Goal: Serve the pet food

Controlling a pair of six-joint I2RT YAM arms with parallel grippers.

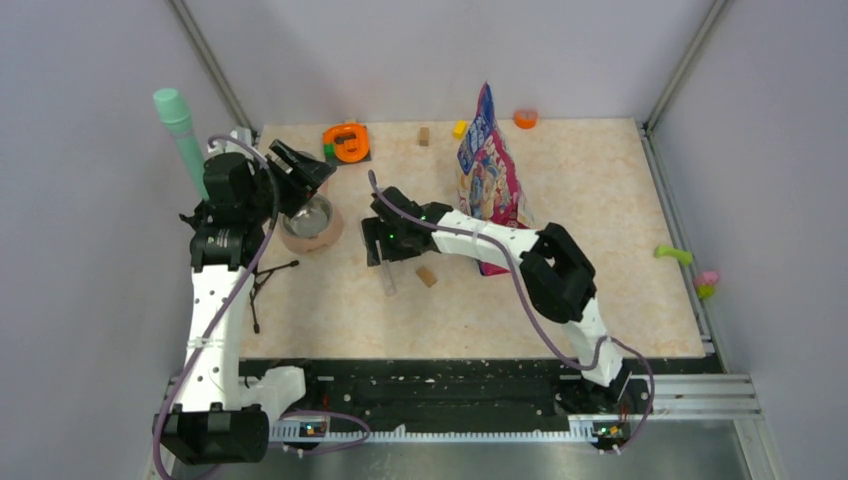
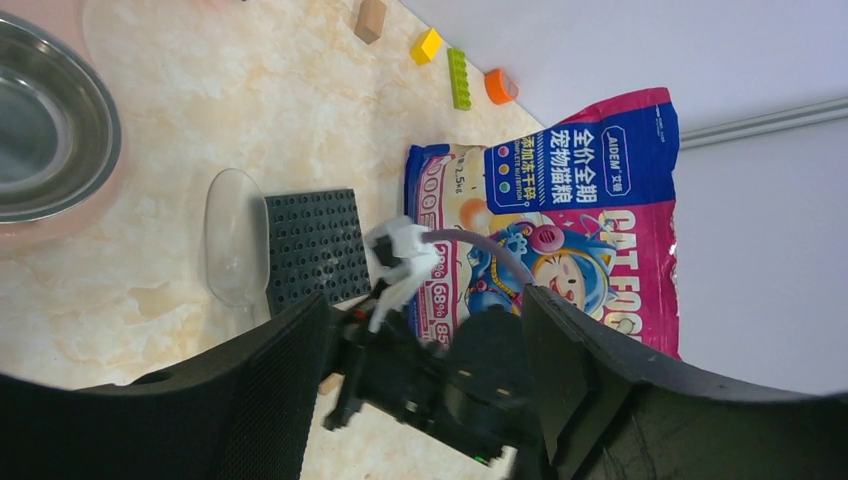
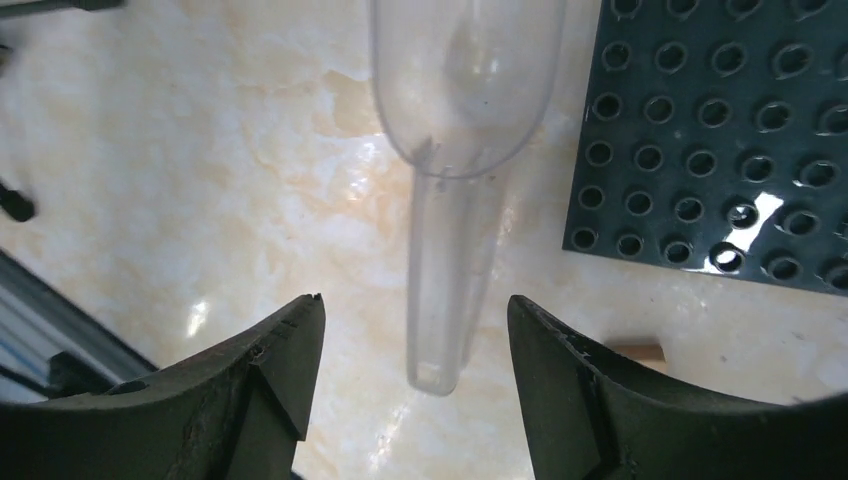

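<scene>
The pink-and-blue cat food bag (image 1: 487,170) stands upright at the back centre and also shows in the left wrist view (image 2: 560,230). No kibble shows. A clear plastic scoop (image 3: 462,90) lies on the table, its handle (image 3: 442,300) pointing at the camera. My right gripper (image 3: 415,305) is open, its fingers either side of the handle's end without touching it; from above it (image 1: 381,250) hangs over the scoop (image 1: 388,281). My left gripper (image 1: 298,172) is open and empty over the far rim of the steel bowl (image 1: 310,216).
A dark grey studded plate (image 3: 720,140) lies right of the scoop, a small tan block (image 1: 427,276) beside it. An orange object (image 1: 347,142), small bricks (image 1: 459,128) and an orange ring (image 1: 525,118) sit at the back. A green cylinder (image 1: 180,130) stands far left. Toys (image 1: 705,282) lie at the right edge.
</scene>
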